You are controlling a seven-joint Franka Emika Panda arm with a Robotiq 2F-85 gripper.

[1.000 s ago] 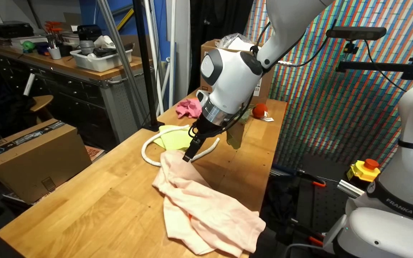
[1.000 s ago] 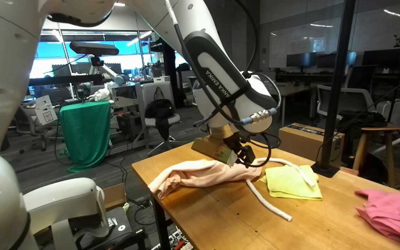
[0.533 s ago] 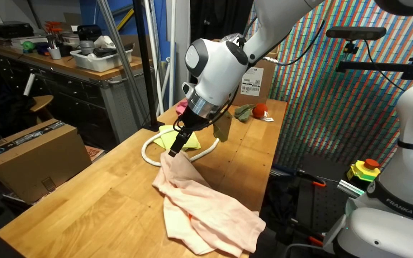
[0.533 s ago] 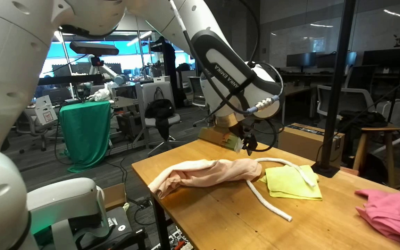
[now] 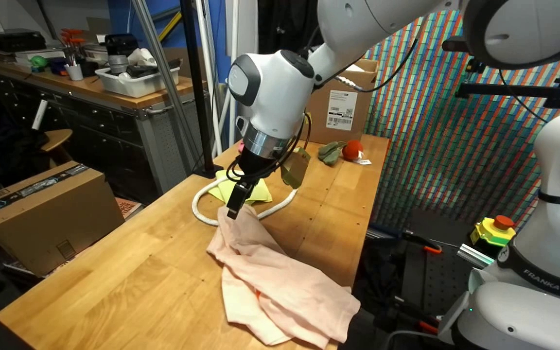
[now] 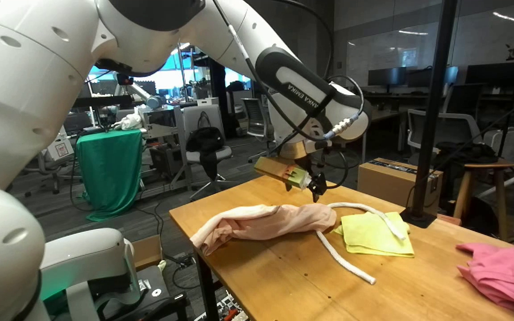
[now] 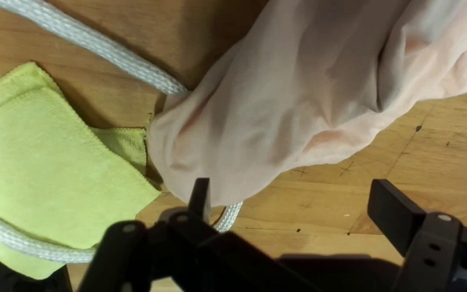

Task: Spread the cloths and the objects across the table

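"Which way does the peach cloth (image 7: pixel 298 89) lie from the tool (image 7: pixel 290 198)?"

"In the wrist view it's above the fingertips (image 7: pixel 386 205), its rounded end just left of the frame's middle, its length slanting away to the upper right corner."

"And the tool?"

"Spread wide, pinching nothing. The fingertip left of centre overlaps the cloth's rounded end; its mate at the right sits over bare tabletop (image 7: pixel 326 207). In an exterior view the tool (image 5: pixel 234 211) hangs over that same end, but whether a tip brushes fabric I can't tell."

"So what does the grab call for?"

"My guess: shift toward the wrist frame's upper left, then down, so a fold sits between the tips. The spread runs more along the cloth than across it, so a turn may help."

"Anything to catch?"

"The white cord (image 7: pixel 108 50) comes out on both sides of that rounded end, so it probably passes beneath; a low pinch could snag it. The yellow cloth (image 7: pixel 47 162) lies at the left of the frame."
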